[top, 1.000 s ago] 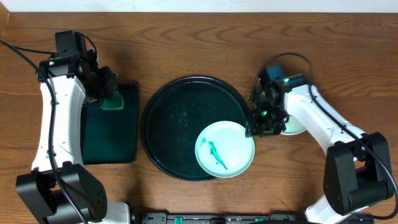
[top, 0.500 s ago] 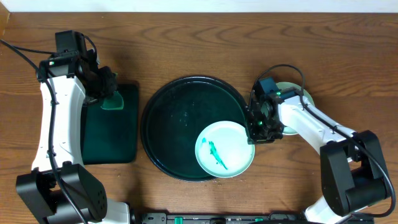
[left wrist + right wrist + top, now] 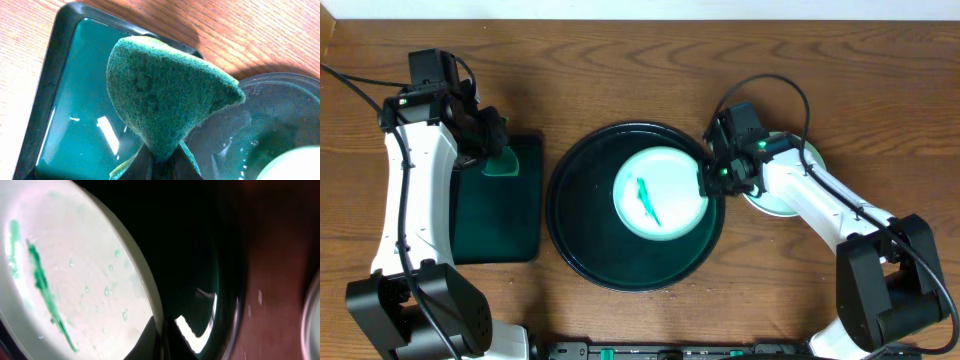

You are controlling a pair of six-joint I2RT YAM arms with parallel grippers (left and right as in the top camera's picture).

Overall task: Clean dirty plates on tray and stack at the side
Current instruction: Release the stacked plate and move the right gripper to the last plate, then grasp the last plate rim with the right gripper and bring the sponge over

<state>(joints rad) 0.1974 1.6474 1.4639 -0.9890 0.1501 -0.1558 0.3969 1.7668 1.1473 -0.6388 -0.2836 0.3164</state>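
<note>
A mint plate (image 3: 658, 193) with a green scribble smear lies inside the large round black tray (image 3: 580, 215), toward its upper right. My right gripper (image 3: 710, 183) is shut on this plate's right rim; the right wrist view shows the plate (image 3: 75, 275) with the smear and my fingers (image 3: 159, 340) pinching its edge over the tray (image 3: 200, 255). Other plates (image 3: 785, 195) sit stacked on the table right of the tray, mostly hidden under my right arm. My left gripper (image 3: 492, 150) is shut on a green sponge (image 3: 162, 95) above the rectangular dark green tray (image 3: 65, 100).
The dark green rectangular tray (image 3: 500, 215) lies left of the black tray. The black tray's rim (image 3: 280, 85) shows in the left wrist view. Bare wooden table surrounds both trays.
My right gripper has dragged the smeared plate from the tray's lower right up and left toward the tray's middle. The left arm with the sponge has not moved.
</note>
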